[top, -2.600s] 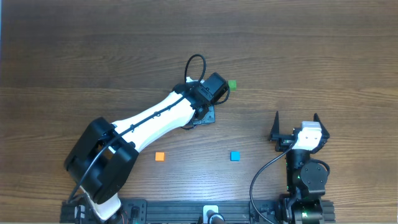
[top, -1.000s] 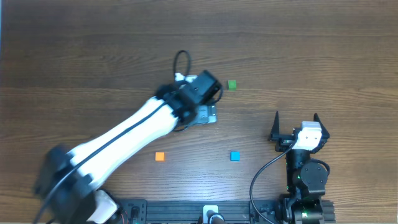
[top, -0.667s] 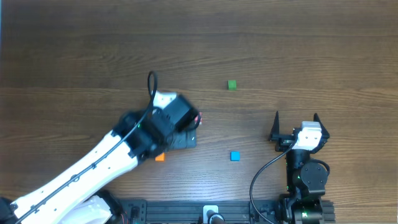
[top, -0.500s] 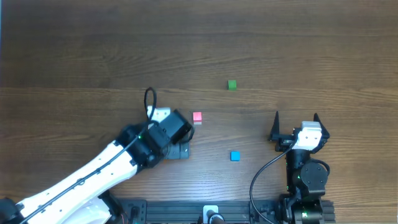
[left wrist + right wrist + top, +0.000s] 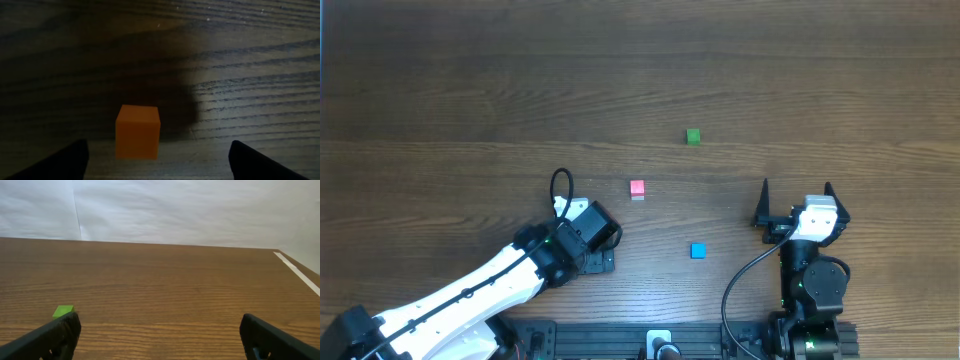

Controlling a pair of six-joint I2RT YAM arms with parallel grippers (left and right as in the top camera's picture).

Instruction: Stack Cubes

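Note:
An orange cube (image 5: pixel 137 131) lies on the wooden table between the spread fingers (image 5: pixel 65 162) of my left gripper (image 5: pixel 157 170), which is open and hangs just above it. From above, that left gripper (image 5: pixel 597 262) sits at the front left and hides the orange cube. A pink cube (image 5: pixel 637 187) rests near the middle, a blue cube (image 5: pixel 697 250) at the front centre, and a green cube (image 5: pixel 693 136) farther back. My right gripper (image 5: pixel 794 200) stands open at the right near its base, holding nothing. The green cube (image 5: pixel 63 311) lies well ahead of the right gripper (image 5: pixel 160 352).
The brown wooden table (image 5: pixel 470 90) is bare at the back and far left. A white wall (image 5: pixel 175 210) rises behind the table's far edge. The left arm's white link (image 5: pixel 470 295) stretches across the front left.
The left arm has drawn back from beside the green cube to the front left, uncovering the pink cube and now covering the orange cube. The right arm has stayed still.

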